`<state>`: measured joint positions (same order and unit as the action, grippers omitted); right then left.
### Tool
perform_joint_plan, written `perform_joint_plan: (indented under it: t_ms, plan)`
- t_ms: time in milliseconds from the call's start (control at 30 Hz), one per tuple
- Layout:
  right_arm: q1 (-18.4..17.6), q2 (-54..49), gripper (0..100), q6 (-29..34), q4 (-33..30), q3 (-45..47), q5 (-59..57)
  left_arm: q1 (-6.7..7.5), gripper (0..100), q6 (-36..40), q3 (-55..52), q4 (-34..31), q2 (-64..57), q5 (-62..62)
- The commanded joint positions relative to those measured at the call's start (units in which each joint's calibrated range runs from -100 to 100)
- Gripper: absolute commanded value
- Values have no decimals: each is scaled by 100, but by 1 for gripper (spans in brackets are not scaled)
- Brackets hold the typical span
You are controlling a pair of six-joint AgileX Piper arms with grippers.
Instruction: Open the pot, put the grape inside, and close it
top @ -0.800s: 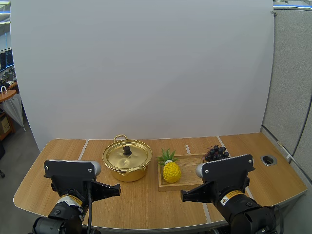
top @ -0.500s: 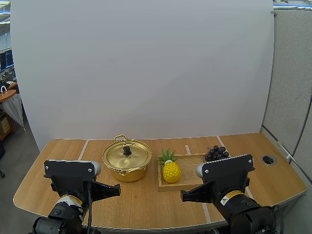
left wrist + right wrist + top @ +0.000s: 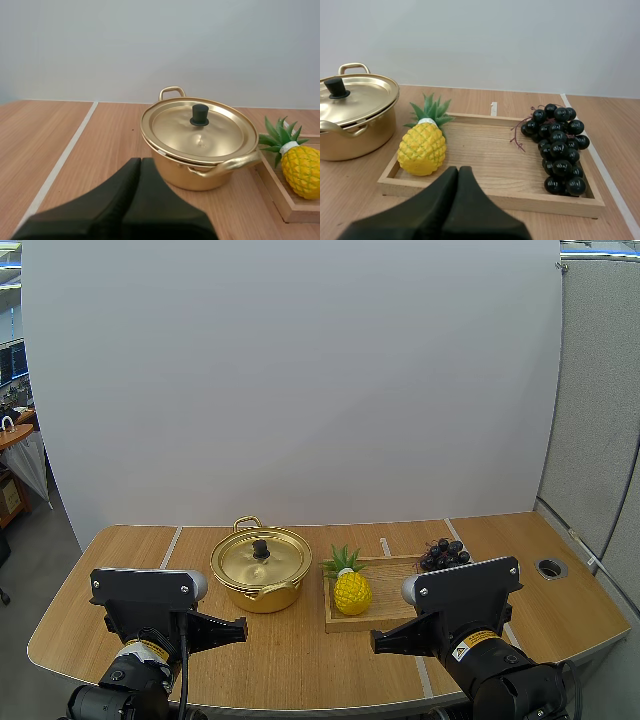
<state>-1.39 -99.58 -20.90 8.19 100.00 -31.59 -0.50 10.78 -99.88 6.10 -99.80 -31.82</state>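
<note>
Warning-triangle sticker [image 3: 152, 651] on right arm, second sticker [image 3: 472, 644] on left arm; print on both too small to read. Nothing else legible.

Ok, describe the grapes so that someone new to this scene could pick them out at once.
On the table, right of the gold pot, lies a shallow wooden tray. The grapes lie at its right end. They are a bunch of glossy black balls, unlike the yellow pineapple at the other end.

The left gripper [image 3: 243, 622] and right gripper [image 3: 375, 644] are showing black tapered fingers, boxy bodies, grey caps, yellow labels.
</note>
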Motion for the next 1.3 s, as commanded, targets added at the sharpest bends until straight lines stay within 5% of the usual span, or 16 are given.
perform_joint_plan:
  t_ms: [0,333,767,1267]
  plan:
    - [22,-42,0,-30,112,0,48,8,0,70,-12,9,-20,114]
    - [22,-42,0,-30,100,-685,-181,8,0,70,913,51,-20,-283]
    - [22,-42,0,-30,-674,-1983,-407,8,0,70,2448,0,-20,-300]
    - [22,-42,0,685,-636,-4320,-5773,8,0,70,3437,8,-20,-2952]
